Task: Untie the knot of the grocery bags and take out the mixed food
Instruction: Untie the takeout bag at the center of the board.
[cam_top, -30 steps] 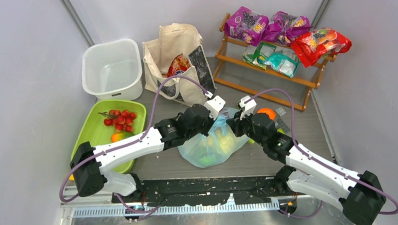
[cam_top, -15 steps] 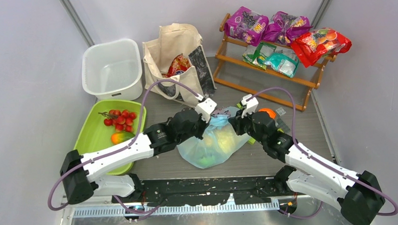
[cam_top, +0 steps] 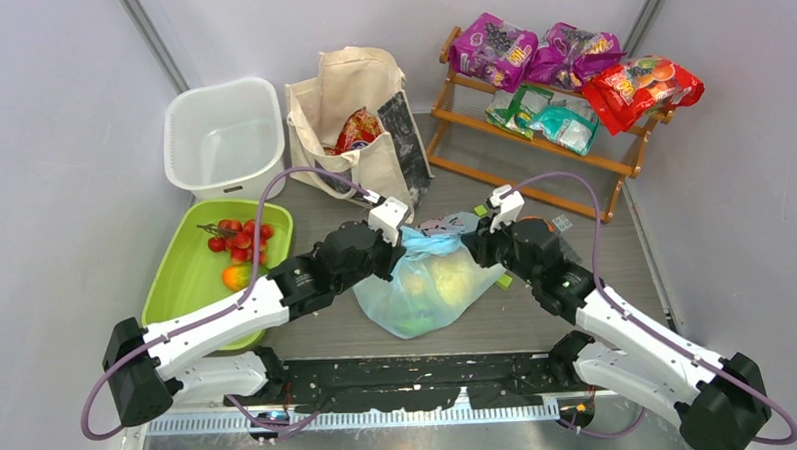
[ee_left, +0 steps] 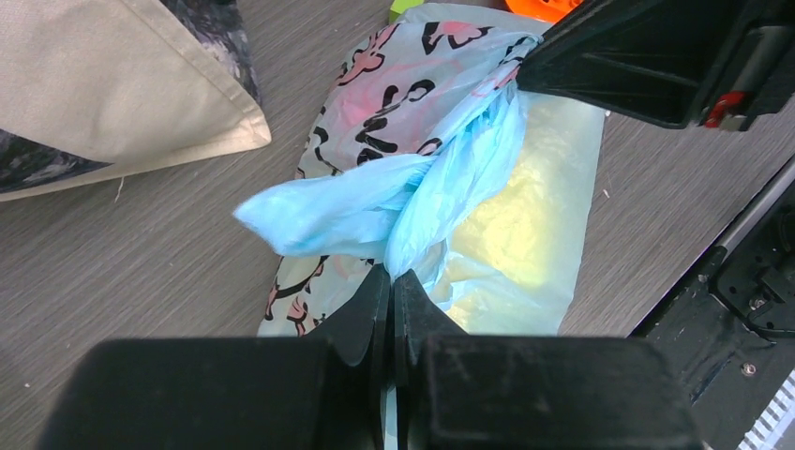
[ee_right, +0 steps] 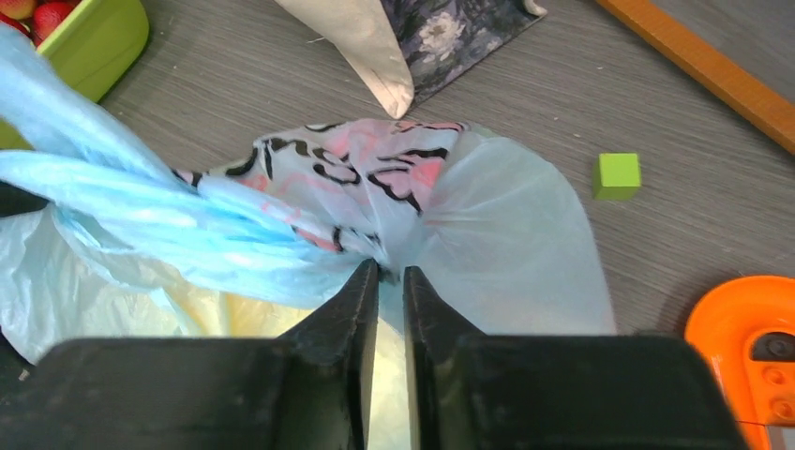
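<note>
The light-blue plastic bag (cam_top: 427, 289) lies mid-table with yellow and green food showing through it. Its handles are stretched into a twisted knot (cam_top: 430, 244) between my grippers; the knot also shows in the left wrist view (ee_left: 412, 197). My left gripper (cam_top: 397, 247) is shut on one handle strand (ee_left: 412, 248). My right gripper (cam_top: 467, 248) is opening at the bag's printed plastic (ee_right: 394, 187) at the other side. The cream canvas tote (cam_top: 355, 96) stands behind with a red snack packet (cam_top: 359, 129) in its mouth.
A white tub (cam_top: 223, 139) stands back left. A green tray (cam_top: 191, 277) holds small red fruits (cam_top: 240, 241) and a yellow-red fruit. A wooden rack (cam_top: 542, 145) at back right carries purple, teal and red packets. An orange object (ee_right: 750, 347) and a green cube (ee_right: 618, 175) lie right of the bag.
My left gripper has pulled left and away from the right one, drawing the handle strand out and stretching the knot. The right gripper has stayed nearly in place.
</note>
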